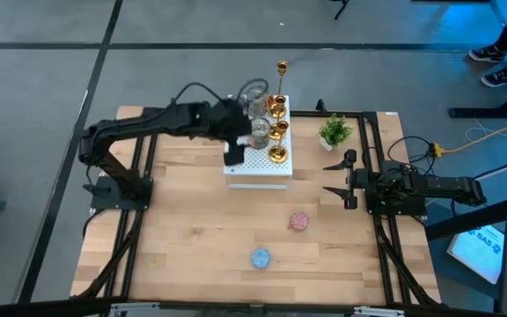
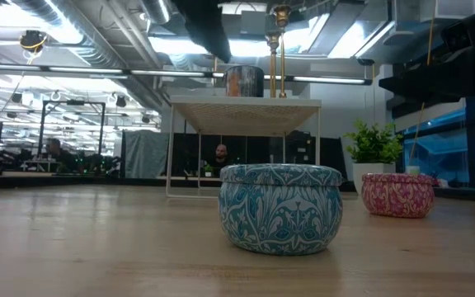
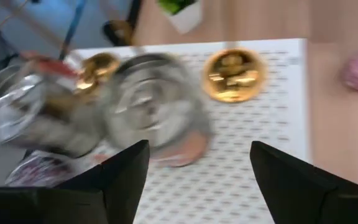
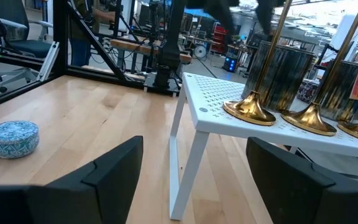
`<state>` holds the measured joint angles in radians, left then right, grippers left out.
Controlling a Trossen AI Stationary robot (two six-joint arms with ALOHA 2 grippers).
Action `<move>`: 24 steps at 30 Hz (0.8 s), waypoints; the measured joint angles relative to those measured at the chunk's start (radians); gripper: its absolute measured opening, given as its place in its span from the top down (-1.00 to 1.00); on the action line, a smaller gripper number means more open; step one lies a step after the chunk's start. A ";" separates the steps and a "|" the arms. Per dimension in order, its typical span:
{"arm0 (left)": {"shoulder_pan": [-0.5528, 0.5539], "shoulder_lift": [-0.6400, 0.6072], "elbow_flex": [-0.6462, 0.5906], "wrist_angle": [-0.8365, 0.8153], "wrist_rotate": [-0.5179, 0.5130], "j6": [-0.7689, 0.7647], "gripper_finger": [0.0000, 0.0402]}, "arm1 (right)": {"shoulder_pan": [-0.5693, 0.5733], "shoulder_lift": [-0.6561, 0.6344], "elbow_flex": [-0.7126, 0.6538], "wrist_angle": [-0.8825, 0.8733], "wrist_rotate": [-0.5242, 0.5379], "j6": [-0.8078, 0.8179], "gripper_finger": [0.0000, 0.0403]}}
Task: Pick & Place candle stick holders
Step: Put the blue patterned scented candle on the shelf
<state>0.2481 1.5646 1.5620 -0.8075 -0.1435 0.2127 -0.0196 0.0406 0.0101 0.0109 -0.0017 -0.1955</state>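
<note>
Several gold candle stick holders (image 1: 277, 130) stand on the white perforated box (image 1: 259, 165); the left gripper (image 1: 236, 151), jaws parted and empty, hovers above a silvery cup (image 3: 151, 115) there.

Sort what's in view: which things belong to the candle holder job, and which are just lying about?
Job: gold candle stick holders, silvery cups, blue round tin, pink round tin, left gripper over the white perforated stand.
Lying about: potted plant, cables beside the table.
</note>
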 joint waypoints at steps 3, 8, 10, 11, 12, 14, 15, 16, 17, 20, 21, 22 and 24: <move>-0.070 0.000 0.000 -0.002 -0.004 -0.004 -0.33 | 0.000 0.000 0.000 0.000 0.000 0.000 -0.45; -0.194 0.020 0.000 0.004 -0.004 -0.045 -0.29 | 0.000 0.000 0.000 0.000 0.000 0.000 -0.45; -0.240 0.033 0.000 0.009 -0.004 -0.060 -0.28 | 0.000 0.000 0.000 0.000 0.000 0.000 -0.45; -0.264 0.041 0.000 0.012 -0.009 -0.066 -0.28 | 0.000 0.000 0.000 0.000 0.000 0.000 -0.45; -0.285 0.049 0.000 0.011 -0.019 -0.071 -0.28 | 0.000 0.000 0.000 0.000 0.000 0.000 -0.45; -0.327 0.064 0.000 0.010 -0.048 -0.090 -0.28 | 0.000 0.000 0.000 0.000 0.000 0.000 -0.45; -0.347 0.069 0.000 0.007 -0.063 -0.103 -0.28 | 0.000 0.000 0.000 0.000 0.000 0.000 -0.45; -0.366 0.072 0.000 0.001 -0.076 -0.115 -0.28 | 0.000 0.000 0.000 0.000 0.000 0.000 -0.45; -0.384 0.076 0.000 -0.001 -0.085 -0.128 -0.28 | 0.000 0.000 0.000 0.000 0.000 0.000 -0.45; -0.442 0.093 0.000 0.009 -0.104 -0.164 -0.27 | 0.000 0.000 0.000 0.000 0.000 0.000 -0.45; -0.464 0.100 -0.001 0.020 -0.112 -0.174 -0.27 | 0.000 0.000 0.000 0.000 0.000 0.000 -0.45; -0.486 0.108 0.000 0.040 -0.119 -0.181 -0.26 | 0.000 0.000 0.000 0.000 0.000 0.000 -0.45; -0.530 0.129 0.000 0.074 -0.145 -0.193 -0.26 | 0.000 0.000 0.000 0.000 0.000 0.000 -0.45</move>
<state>-0.2820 1.6936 1.5616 -0.7337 -0.2880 0.0200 -0.0196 0.0406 0.0098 0.0108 -0.0017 -0.1956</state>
